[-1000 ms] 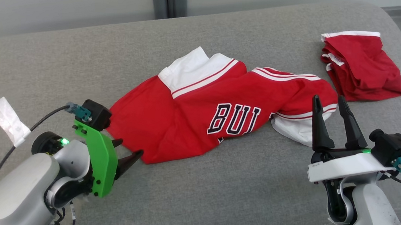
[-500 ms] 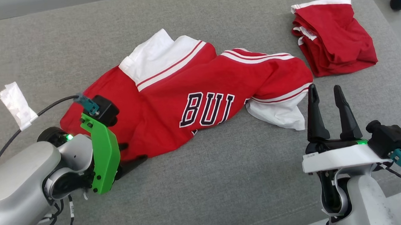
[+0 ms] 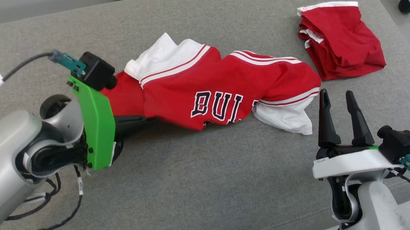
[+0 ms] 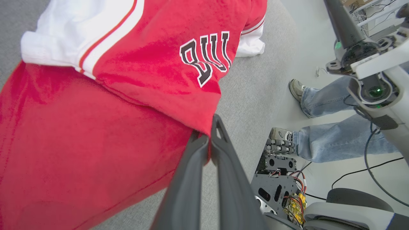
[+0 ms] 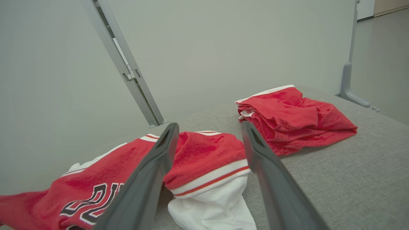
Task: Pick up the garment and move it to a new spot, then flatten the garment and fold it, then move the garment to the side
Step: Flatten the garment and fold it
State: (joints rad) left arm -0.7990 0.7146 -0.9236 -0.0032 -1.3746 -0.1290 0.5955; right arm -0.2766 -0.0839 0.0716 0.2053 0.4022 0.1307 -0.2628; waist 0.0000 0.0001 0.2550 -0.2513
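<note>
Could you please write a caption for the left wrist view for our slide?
Left gripper shut on the red garment at its edge, grey surface below, a person's legs beyond.

Folded red shorts (image 3: 340, 41) lie far right on the grey cushion (image 3: 200, 187); a person's legs (image 4: 332, 143) in jeans stand beside it

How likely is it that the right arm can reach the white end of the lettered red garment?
Probably yes: the open right pincer points toward that white end, with bare grey surface between them and nothing in the way.
</note>
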